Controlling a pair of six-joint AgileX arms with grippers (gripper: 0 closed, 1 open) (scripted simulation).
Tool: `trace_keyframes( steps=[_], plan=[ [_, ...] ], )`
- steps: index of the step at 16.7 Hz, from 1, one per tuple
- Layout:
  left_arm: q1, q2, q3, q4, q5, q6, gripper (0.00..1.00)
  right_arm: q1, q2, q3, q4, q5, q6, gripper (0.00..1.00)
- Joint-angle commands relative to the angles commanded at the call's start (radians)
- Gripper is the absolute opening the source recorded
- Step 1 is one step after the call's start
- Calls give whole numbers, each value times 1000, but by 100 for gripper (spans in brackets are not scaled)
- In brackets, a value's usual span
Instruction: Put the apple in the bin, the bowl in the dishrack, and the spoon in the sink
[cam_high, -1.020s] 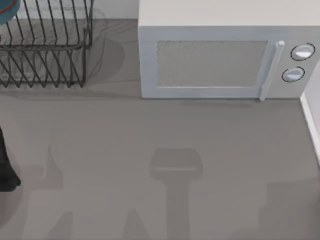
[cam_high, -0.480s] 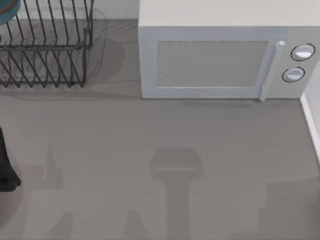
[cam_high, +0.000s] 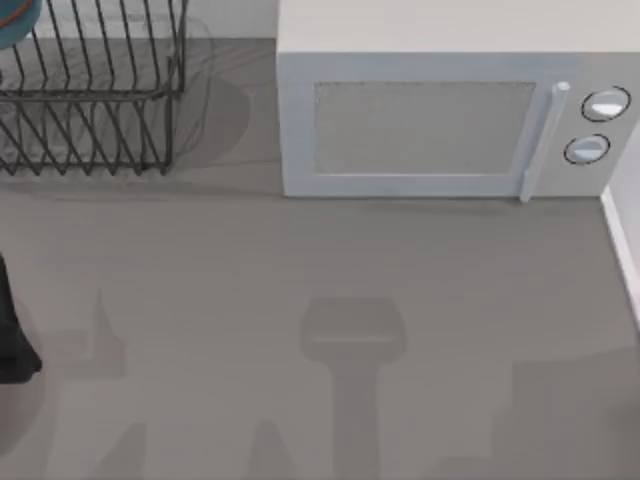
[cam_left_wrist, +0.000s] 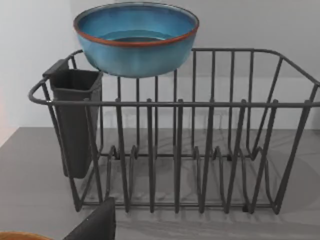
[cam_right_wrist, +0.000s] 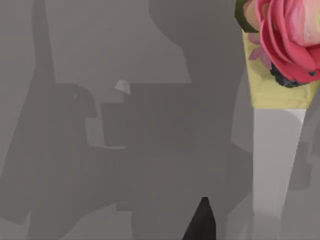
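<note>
Top view: the grey table (cam_high: 300, 260) carries a black wire dishrack (cam_high: 90, 90) at its far left and a white microwave (cam_high: 440, 110) from the middle to the right, door shut, with two round knobs (cam_high: 595, 125) at its right end. A sliver of the teal-blue bowl (cam_high: 15, 20) shows at the upper left corner, over the far left end of the dishrack. A dark part of the left arm (cam_high: 12, 330) enters at the left edge, well in front of the dishrack. Shadows of both arms fall across the near half of the table.

Left wrist view: the camera faces the long side of the dishrack (cam_left_wrist: 175, 150) nearly level. The bowl (cam_left_wrist: 136, 37) sits upright at the height of the rack's top rail, near the end that holds a dark cutlery holder (cam_left_wrist: 75, 120); whether it rests on the rail or hangs just above it cannot be told. A dark finger of the left tool (cam_left_wrist: 95, 225) shows at the frame edge, apart from the bowl and holding nothing visible; how far the tool is open cannot be told.

Right wrist view: the camera looks down on bare table (cam_right_wrist: 125, 75). One dark fingertip of the right tool (cam_right_wrist: 200, 222) shows, with nothing seen in it; its opening cannot be told. A pink flower (cam_right_wrist: 287, 35) in a yellowish holder (cam_right_wrist: 275, 92) stands to one side.
</note>
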Motion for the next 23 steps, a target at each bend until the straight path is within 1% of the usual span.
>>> trace_keyframes(
  steps=[4,7,13,16,19,23],
  plan=[
    [0,0,0,0,0,0,100,-1,-75,124,-220,0,-4,0],
    [0,0,0,0,0,0,100,-1,-125,193,-326,0,-5,0],
    [0,0,0,0,0,0,100,0,-133,203,-340,0,-2,0],
    [0,0,0,0,0,0,100,0,-75,266,-369,0,-3,0],
    [0,0,0,0,0,0,100,1,69,425,-433,1,-6,0],
    [0,0,0,0,0,0,100,7,343,781,-557,3,-8,0]
  ],
)
